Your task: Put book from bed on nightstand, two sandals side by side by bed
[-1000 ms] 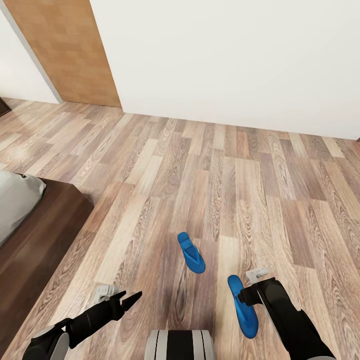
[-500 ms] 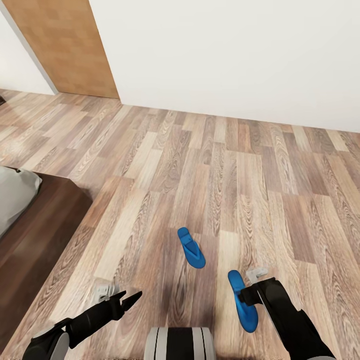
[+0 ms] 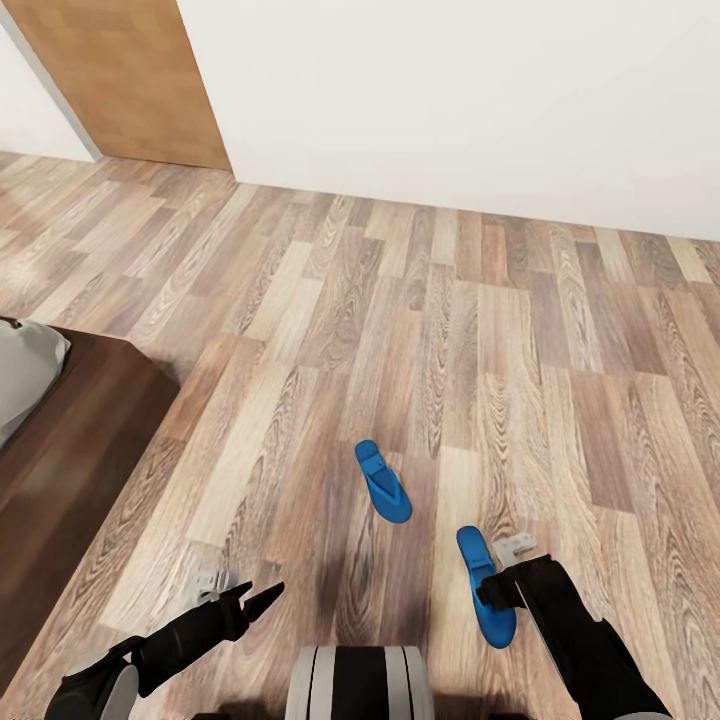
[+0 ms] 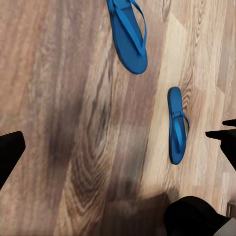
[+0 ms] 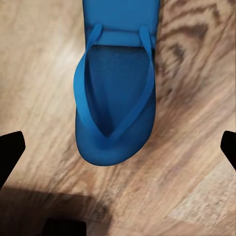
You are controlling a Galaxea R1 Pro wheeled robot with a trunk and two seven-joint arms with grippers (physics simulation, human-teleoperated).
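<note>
The plank floor (image 3: 440, 330) runs up to a white wall (image 3: 480, 100), with a wood door panel (image 3: 130, 70) at the far left. The bed (image 3: 70, 440) shows as a dark frame corner with a strip of pale mattress at the left edge, close enough that the sandals, I judge, only need tidying beside it. The book and nightstand are out of these views.

The two sandals lie flat on the floor, straps up, roughly parallel but staggered and apart, so they are not yet a neat pair. The far sandal (image 3: 383, 481) sits near the middle; the near sandal (image 3: 486, 588) lies to its right, closer to the robot.

The right hand (image 3: 512, 549) hangs directly over the near sandal; its wrist view shows the toe end (image 5: 118, 98) centred between two widely spread fingers, holding nothing, seemingly lined up for a pick. The left hand (image 3: 215, 585) hovers over bare floor, well apart from both sandals, fingers spread and empty
</note>
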